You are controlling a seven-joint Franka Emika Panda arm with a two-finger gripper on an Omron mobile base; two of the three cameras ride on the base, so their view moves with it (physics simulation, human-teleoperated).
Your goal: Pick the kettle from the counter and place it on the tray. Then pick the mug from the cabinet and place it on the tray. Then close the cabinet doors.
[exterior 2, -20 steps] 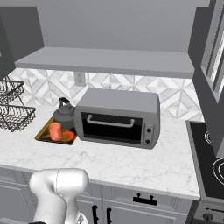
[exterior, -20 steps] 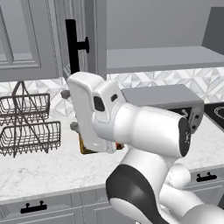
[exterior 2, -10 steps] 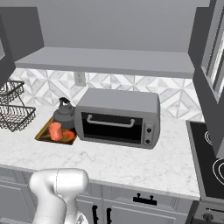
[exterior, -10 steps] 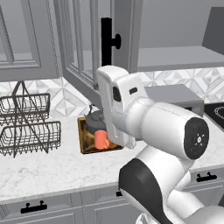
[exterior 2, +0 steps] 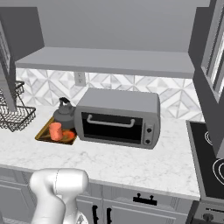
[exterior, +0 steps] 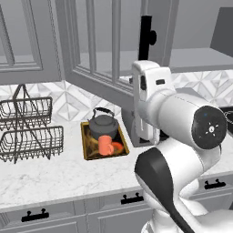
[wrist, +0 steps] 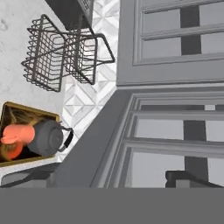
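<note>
done: we see the kettle (exterior: 103, 126) and the mug (exterior: 106, 145) both on the tray (exterior: 89, 152) | left: cabinet doors (exterior: 102, 54) stand ajar | gripper (wrist: 113, 178): we judge jaws spread wide, holding nothing

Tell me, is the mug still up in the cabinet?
No, the orange-red mug stands on the tray on the counter, just in front of the kettle.

Even, diffuse illumination is rendered throughout; no single light source is indicated. No clear shadows are cast beneath the kettle (exterior: 103, 125) or the toaster oven (exterior 2: 117, 118). No glare is produced. Edges are slightly softened; no distortion is observed.
</note>
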